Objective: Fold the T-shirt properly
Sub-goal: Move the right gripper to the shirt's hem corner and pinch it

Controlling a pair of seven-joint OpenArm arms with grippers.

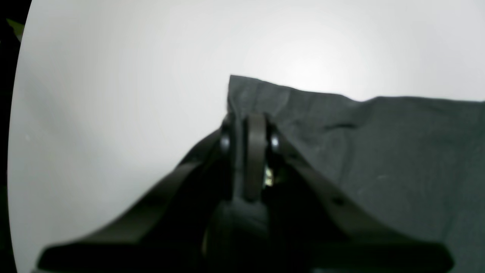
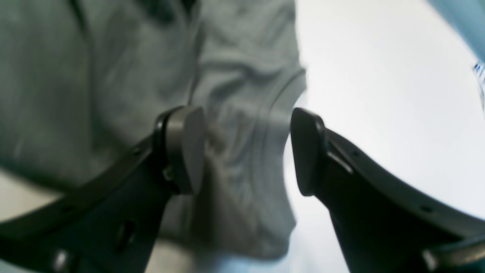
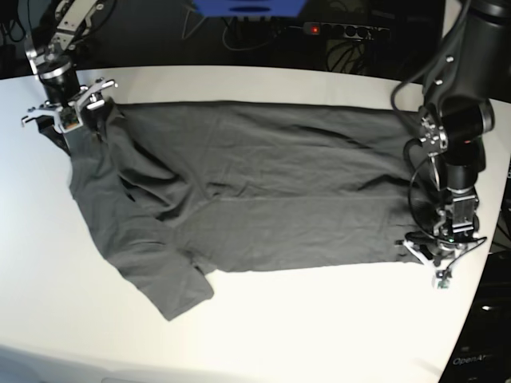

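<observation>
T-shirt (image 3: 263, 195): plain dark charcoal grey, no print. Table (image 3: 319, 319): white. Gripper fingers (image 2: 322, 159): black.

A white table (image 3: 263, 327) with a rounded edge fills the scene under bright light, while behind it lie dark shadows, tangled cables (image 3: 335, 48) and a power strip (image 3: 339, 30).

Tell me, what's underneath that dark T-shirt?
The T-shirt lies spread on a white table, which shows all around it. Whether anything else lies under the cloth cannot be seen. At one corner the left gripper is pinching the fabric.
</observation>
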